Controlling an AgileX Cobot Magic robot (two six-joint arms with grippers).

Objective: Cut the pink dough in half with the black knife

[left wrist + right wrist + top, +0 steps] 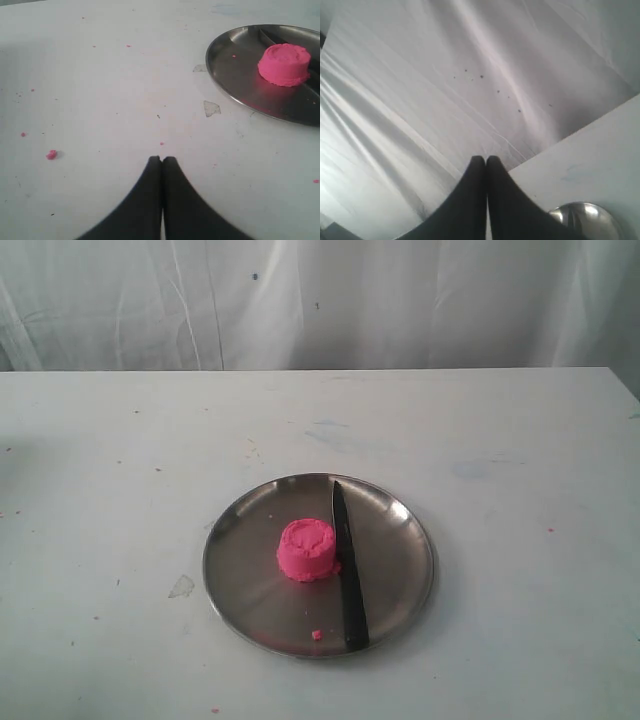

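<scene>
Both grippers clenched, holding nothing: left gripper (162, 159) over bare table (520, 440) off the plate's left side, right gripper (486, 158) up high, facing the white backdrop (420, 75). Dough (309, 549) sits whole at the middle of the plate (250, 570), toward the table's near edge. Knife (346, 560) lies flat just right of the dough, tip toward the far edge, handle reaching the near rim. Wide bare table left, right and behind.

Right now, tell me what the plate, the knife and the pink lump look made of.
Plate: likely polished steel; it reflects light and the pink dough.
Knife: matte all-black, perhaps plastic or coated metal; cannot tell.
Pink dough: soft modelling dough, dull, with a dimpled top.
</scene>
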